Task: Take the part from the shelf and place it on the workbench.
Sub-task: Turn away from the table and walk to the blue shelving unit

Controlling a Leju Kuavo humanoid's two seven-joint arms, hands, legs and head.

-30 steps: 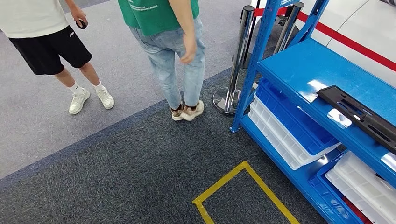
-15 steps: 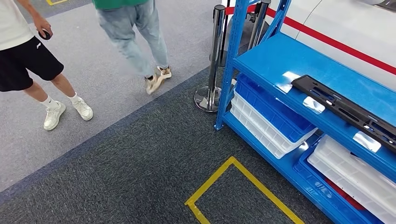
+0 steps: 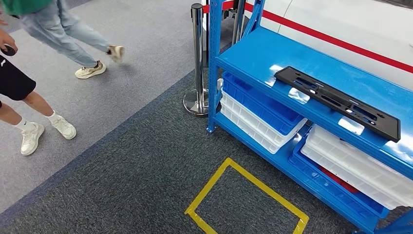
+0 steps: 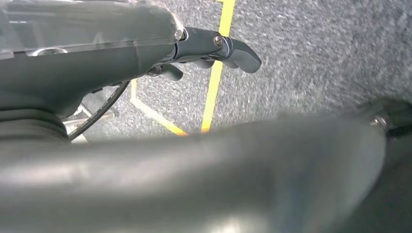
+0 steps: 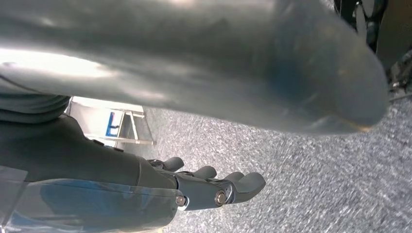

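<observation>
Long black part [image 3: 337, 101] lay flat on the blue shelf [image 3: 253, 53], untouched. Left robot hand [image 4: 209, 48] and right robot hand [image 5: 214, 187] hung over carpet, fingers apart, holding nothing.

Black part [image 3: 336, 100]; blue shelf [image 3: 253, 53]; white bins [image 3: 358, 168]; yellow floor tape [image 3: 243, 170]; grey carpet [image 3: 122, 170]

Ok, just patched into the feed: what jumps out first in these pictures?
The bright blue shelf on the right, with a long black part lying on its upper level and white bins stacked in blue ones below. A yellow tape square marks the dark carpet in front, and two people stand at the far left.
</observation>
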